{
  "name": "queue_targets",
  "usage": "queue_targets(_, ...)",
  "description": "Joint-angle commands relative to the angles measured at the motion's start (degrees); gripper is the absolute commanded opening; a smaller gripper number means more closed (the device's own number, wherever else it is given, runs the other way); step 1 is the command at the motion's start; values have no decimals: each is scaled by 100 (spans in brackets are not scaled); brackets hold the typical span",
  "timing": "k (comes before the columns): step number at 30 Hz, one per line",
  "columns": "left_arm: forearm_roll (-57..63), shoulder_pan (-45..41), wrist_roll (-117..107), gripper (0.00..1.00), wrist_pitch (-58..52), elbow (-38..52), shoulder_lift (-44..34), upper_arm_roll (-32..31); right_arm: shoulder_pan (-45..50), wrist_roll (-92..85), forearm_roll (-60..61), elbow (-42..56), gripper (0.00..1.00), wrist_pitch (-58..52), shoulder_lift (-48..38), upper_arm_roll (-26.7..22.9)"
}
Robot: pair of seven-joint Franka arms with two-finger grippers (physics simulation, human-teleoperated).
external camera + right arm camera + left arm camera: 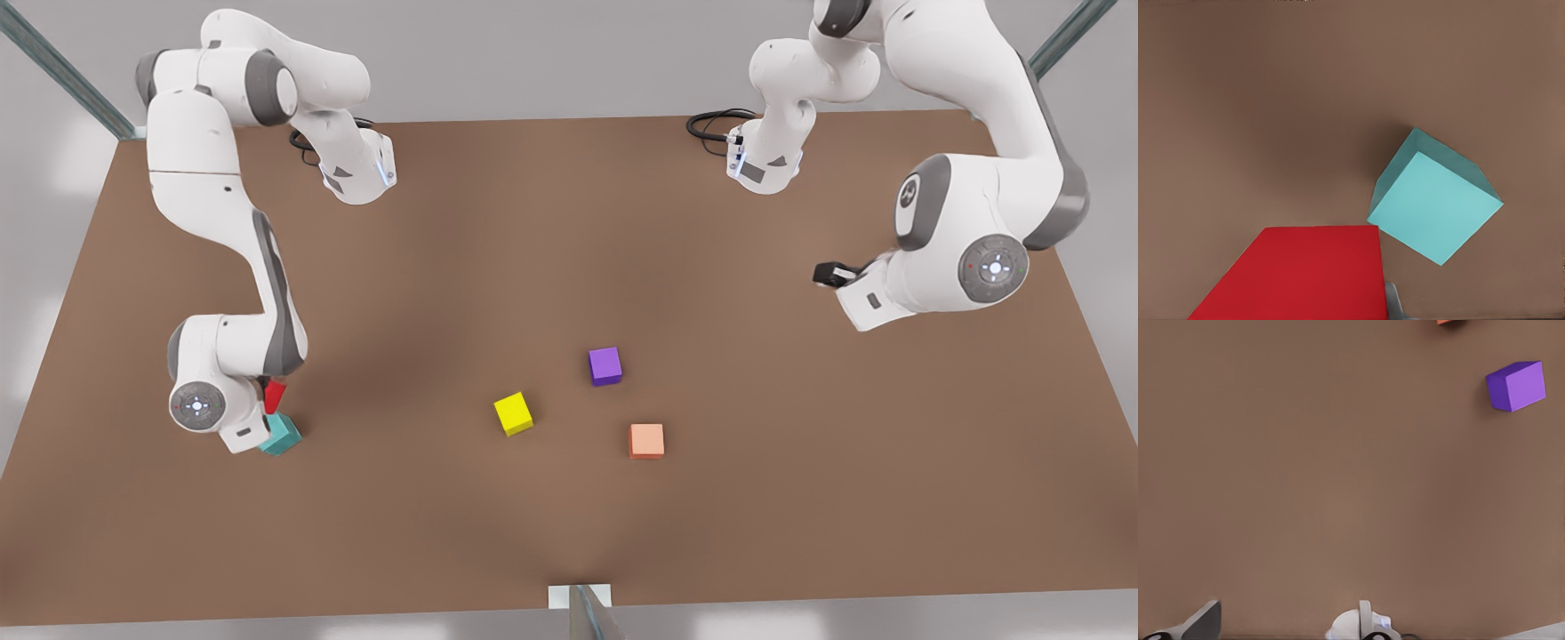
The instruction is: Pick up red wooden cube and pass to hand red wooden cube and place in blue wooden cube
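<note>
Five cubes on the brown counter (pixel 569 267). Red wooden cube (pixel 275 395): carried off the counter by the right gripper (pixel 267 404) at the front view's left, jaws clamped on it. Blue wooden cube (pixel 282 435): resting on the counter just below and slightly aside of the red one, turned out of square to it in the right wrist view; the placing likely needs a small sideways correction before lowering. Yellow cube (pixel 513 413), purple cube (pixel 605 365), peach cube (pixel 646 440): mid-counter, well apart. Left gripper (pixel 831 274): waiting at the front view's right; state of jaws cannot be told.

Front view looks down over table (pixel 569 222); wrist views face it closer.
</note>
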Motion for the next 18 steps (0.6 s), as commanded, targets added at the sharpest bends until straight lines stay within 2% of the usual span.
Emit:
queue_targets(1, -49, 8, -864, 100, -183, 2, -5, 0, -60, 2694, 226, -96, 56, 1162, -51, -1)
queue_targets(5, -67, 8, -864, 100, -157, 2, 30, 0, -200, 2676, 358, -280, 56, 1830, -24, 8)
queue_targets(18, -41, -1, -899, 100, -157, 29, 22, -17, -253, 2623, 366, -667, 56, 2253, 81, -1)
